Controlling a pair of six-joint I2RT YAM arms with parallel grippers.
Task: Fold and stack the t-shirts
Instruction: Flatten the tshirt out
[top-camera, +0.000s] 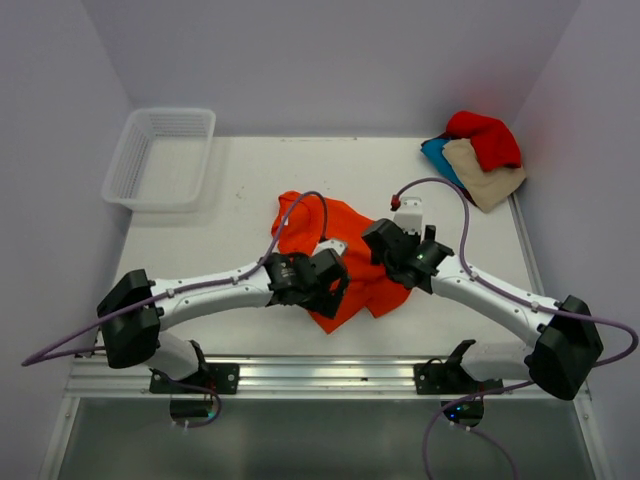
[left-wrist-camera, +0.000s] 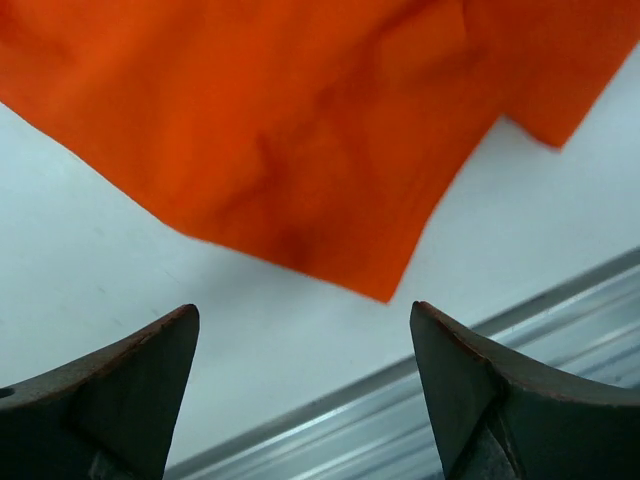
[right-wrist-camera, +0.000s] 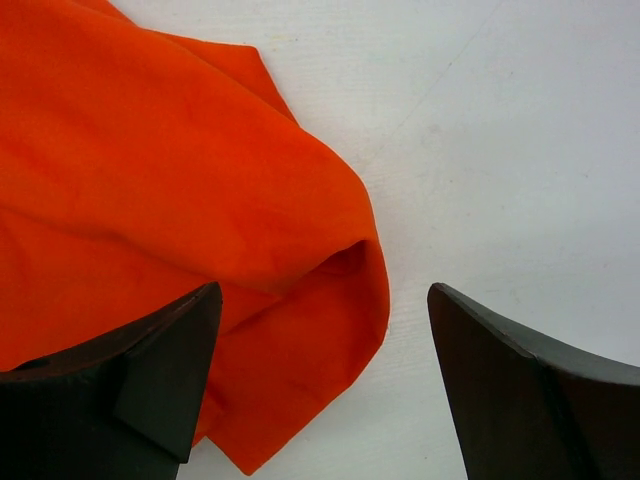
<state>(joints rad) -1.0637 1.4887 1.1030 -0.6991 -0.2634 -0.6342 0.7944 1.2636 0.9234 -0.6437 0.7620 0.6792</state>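
Note:
The orange t-shirt (top-camera: 330, 250) lies crumpled in the middle of the table. My left gripper (top-camera: 330, 285) is open and empty above its near corner; the left wrist view shows that corner (left-wrist-camera: 300, 130) ahead of the spread fingers (left-wrist-camera: 130, 390). My right gripper (top-camera: 400, 255) is open and empty above the shirt's right edge; the right wrist view shows a rolled fold of orange cloth (right-wrist-camera: 200, 230) between the fingers (right-wrist-camera: 520, 400). A pile of a red t-shirt (top-camera: 485, 138), a beige one (top-camera: 485, 172) and a teal-blue one (top-camera: 438, 155) sits at the back right corner.
A white plastic mesh basket (top-camera: 160, 157) stands at the back left. A metal rail (top-camera: 320, 375) runs along the table's near edge and shows in the left wrist view (left-wrist-camera: 560, 300). Purple cables loop over both arms.

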